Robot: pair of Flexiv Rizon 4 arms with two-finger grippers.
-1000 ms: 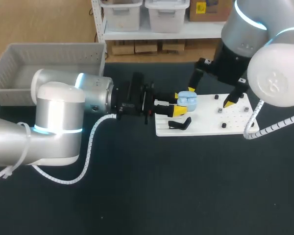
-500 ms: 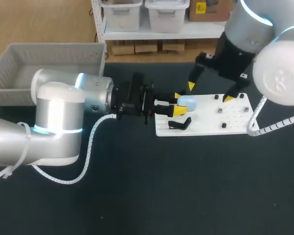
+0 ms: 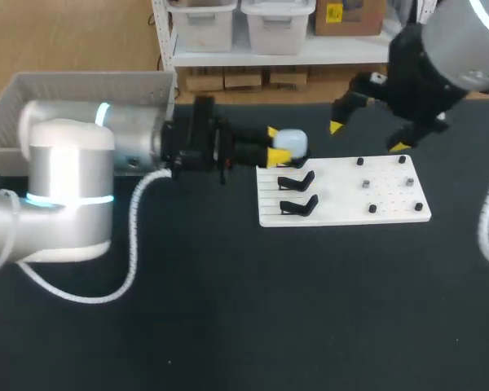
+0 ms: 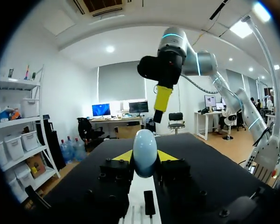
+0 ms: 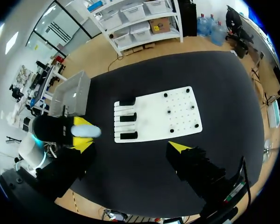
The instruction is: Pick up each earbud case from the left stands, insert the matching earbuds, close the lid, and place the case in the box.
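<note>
The black table (image 3: 228, 309) carries a grey box (image 3: 81, 85) at its far left and a white board (image 3: 346, 195) right of the middle. The left arm (image 3: 73, 171) reaches across from the left, and the right arm (image 3: 440, 49) hangs over the board's far edge. On the board's left part, 3 black stands (image 3: 297, 192) show in the head view, none with a case on it. Small dark pegs (image 3: 365, 185) dot the right part.

The left gripper (image 3: 278, 145) is clamped on the pale blue earbud case (image 3: 293, 142) from 2 sides. It holds the case off the table, near the board's far-left corner and well apart from the box. The right gripper (image 3: 367, 137) is spread wide and holds nothing.

The case looks smooth and closed, so the lid step seems done; whether the earbuds sit inside cannot be seen. No case shows in the visible part of the box. By these views, what is left for this case is the carry to the box and the release.
</note>
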